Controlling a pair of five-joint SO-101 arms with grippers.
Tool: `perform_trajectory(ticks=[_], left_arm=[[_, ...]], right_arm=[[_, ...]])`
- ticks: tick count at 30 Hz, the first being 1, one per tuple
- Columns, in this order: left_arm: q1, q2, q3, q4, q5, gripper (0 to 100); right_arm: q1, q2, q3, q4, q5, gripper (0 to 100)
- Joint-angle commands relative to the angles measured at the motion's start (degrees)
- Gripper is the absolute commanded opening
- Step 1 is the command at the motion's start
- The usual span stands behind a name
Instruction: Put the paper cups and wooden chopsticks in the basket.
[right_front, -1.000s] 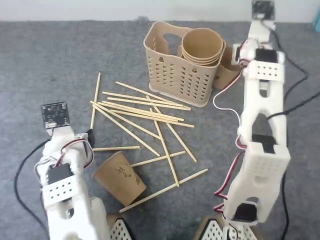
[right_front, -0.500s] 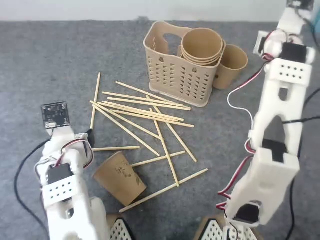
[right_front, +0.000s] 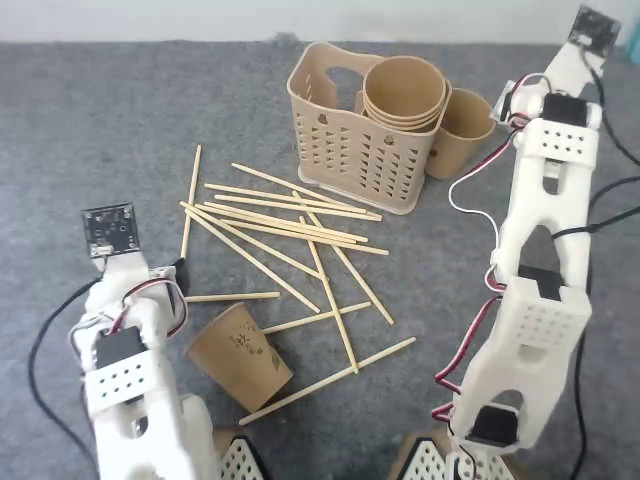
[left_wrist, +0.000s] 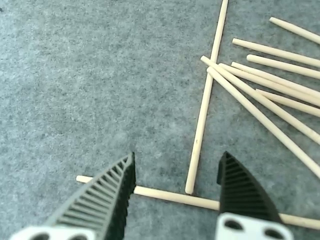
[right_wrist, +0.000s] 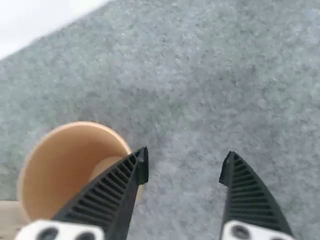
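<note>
The tan basket (right_front: 345, 140) stands at the back and holds a stack of paper cups (right_front: 404, 92). Another paper cup (right_front: 466, 122) (right_wrist: 67, 162) stands upright against the basket's right side. A third cup (right_front: 240, 356) lies on its side near the front. Several wooden chopsticks (right_front: 280, 225) are scattered on the grey mat. My right gripper (right_front: 505, 103) (right_wrist: 182, 162) hangs open just right of the standing cup, holding nothing. My left gripper (right_front: 180, 272) (left_wrist: 175, 175) is open low over the ends of two chopsticks (left_wrist: 205, 100), left of the lying cup.
The grey mat (right_front: 120, 120) covers the table, with open room at the left and back left. The right arm's white links (right_front: 540, 250) stretch along the right side. A pale wall edge (right_wrist: 35, 17) lies beyond the mat.
The right arm lifted off the cup beside the basket and swung right, leaving the cup standing; it has now drifted slightly back toward it. The left arm stayed still.
</note>
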Motion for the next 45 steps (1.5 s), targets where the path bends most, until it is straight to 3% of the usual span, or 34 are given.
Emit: perform_trajectory(ticks=[1,18,22,27,30,45], left_arm=[[0.8,-0.9,-0.2,-1.8,-0.7,25],[0.8,-0.9,-0.1,-3.1,-0.7,25],[0.8,-0.9,-0.1,-3.1,-0.7,25],[0.8,-0.9,-0.1,-3.1,-0.7,25],[0.8,-0.9,-0.1,-3.1,-0.7,25],[0.6,-0.9,-0.1,-2.9,-0.7,25]], right_arm=[[-1.0,-1.3,-3.1,-1.5,-2.7,24.5],[-5.6,-0.8,-3.9,2.9,-3.5,24.3],[-5.3,3.7,-3.9,2.6,-2.9,16.4],[-5.1,7.0,-4.0,3.0,3.0,8.4],[-4.8,4.3,-4.0,4.7,5.2,0.6],[3.5,-23.3,-4.0,12.6,5.9,0.8]])
